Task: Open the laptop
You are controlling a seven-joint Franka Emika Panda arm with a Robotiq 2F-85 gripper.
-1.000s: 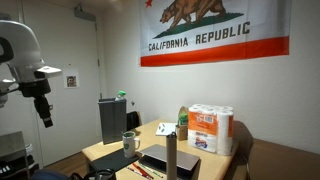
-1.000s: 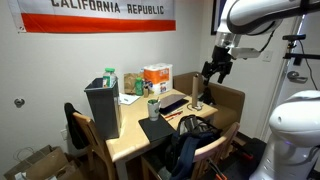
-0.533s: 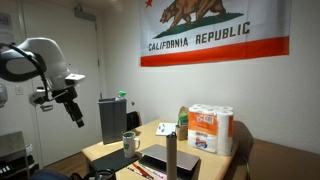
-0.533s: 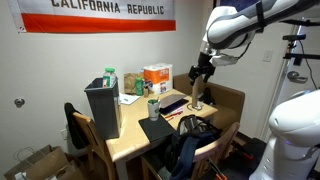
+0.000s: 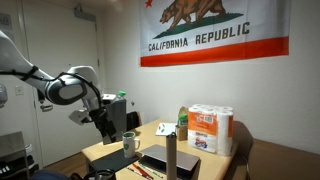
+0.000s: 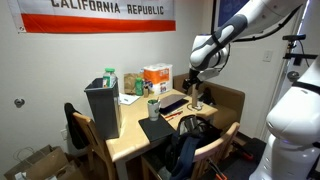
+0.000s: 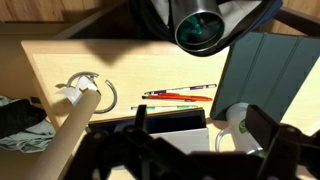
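In an exterior view the pincer (image 5: 104,128) hangs over the desk (image 5: 150,132). The laptop (image 5: 155,159) stands partly open, lower than the pincer and off to its side. A tan cardboard tube on a stand (image 5: 171,155) stands just beside the laptop, so I judge the pincer should come low to the lid edge opposite the hinge and lift gently. In an exterior view the grey box (image 6: 103,108) and the paper towels (image 6: 155,78) stand well apart from the pincer. In the wrist view the fingers (image 7: 270,130) stand apart, holding nothing, and pens (image 7: 180,93) lie beyond them.
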